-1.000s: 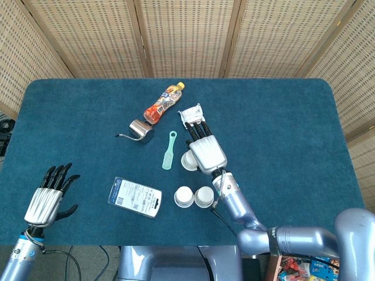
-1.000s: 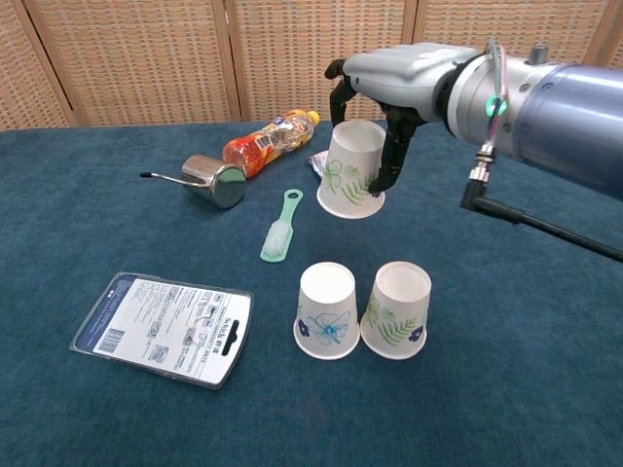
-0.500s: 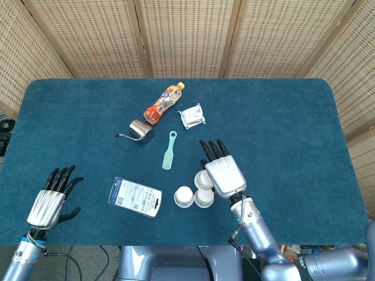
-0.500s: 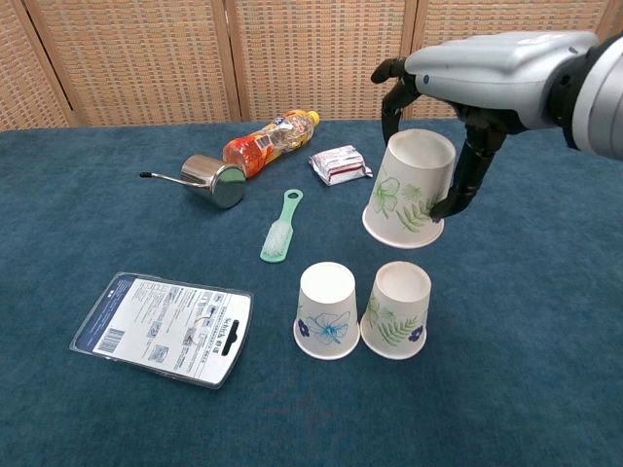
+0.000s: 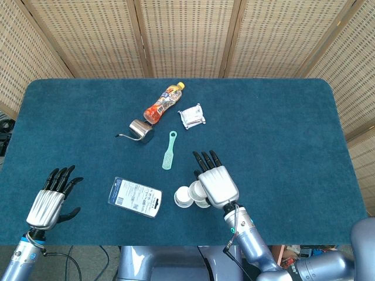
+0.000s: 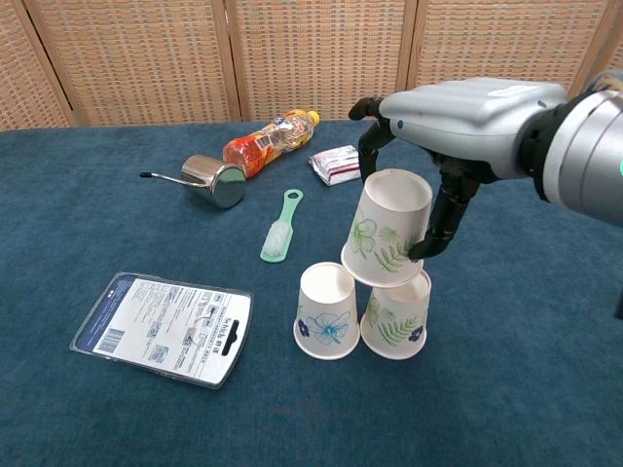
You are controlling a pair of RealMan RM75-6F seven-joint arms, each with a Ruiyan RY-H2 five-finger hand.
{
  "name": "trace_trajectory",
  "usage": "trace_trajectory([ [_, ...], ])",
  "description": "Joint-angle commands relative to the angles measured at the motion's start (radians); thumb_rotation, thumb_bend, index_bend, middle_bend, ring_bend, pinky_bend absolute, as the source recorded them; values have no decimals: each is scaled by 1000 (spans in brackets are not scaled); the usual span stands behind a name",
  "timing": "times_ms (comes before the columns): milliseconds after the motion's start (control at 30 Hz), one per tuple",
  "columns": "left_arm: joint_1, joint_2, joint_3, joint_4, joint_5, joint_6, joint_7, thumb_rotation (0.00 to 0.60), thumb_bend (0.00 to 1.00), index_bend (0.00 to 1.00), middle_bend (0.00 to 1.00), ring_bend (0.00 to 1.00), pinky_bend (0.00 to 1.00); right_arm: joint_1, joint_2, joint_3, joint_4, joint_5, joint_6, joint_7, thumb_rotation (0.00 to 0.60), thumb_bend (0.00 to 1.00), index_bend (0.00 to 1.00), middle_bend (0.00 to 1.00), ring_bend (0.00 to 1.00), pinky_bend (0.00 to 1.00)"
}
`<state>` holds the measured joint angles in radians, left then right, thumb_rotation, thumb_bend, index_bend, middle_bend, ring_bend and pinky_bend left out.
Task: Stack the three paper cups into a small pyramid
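Note:
Two upside-down paper cups stand side by side near the table's front: one with a blue flower (image 6: pixel 326 310) (image 5: pixel 183 197) and one with green leaves (image 6: pixel 396 318). My right hand (image 6: pixel 458 122) (image 5: pixel 215 184) grips a third cup (image 6: pixel 388 228), tilted, in the air just above them, its rim over the green-leaf cup. In the head view the hand hides only the right part of the held cup. My left hand (image 5: pixel 51 198) hovers open at the table's front left corner, holding nothing.
A blister pack (image 6: pixel 165 326) lies left of the cups. Further back are a green brush (image 6: pixel 280 230), a steel pitcher (image 6: pixel 214 181) on its side, an orange drink bottle (image 6: pixel 270 139) lying down and a small wrapped packet (image 6: pixel 339 163).
My right hand carried the third cup from the back by the packet toward the front, to just above the two standing cups. The left hand barely shifted.

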<state>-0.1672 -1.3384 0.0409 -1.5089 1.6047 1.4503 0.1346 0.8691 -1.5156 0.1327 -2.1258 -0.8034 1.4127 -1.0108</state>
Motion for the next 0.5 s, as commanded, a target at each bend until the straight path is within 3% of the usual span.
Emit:
trace_trajectory([
  [33,0,-1,0,-1,1,-1,2,600,225,191,0,0,0,2,-11,-1,5,2,0,-3,600,72,465,58,0,0],
  [500,2,0,-6,0,-3,-6,2,600,225,192,0,0,0,4,-53,-1,49,21,-16,-5,600,72,465,57,0,0],
])
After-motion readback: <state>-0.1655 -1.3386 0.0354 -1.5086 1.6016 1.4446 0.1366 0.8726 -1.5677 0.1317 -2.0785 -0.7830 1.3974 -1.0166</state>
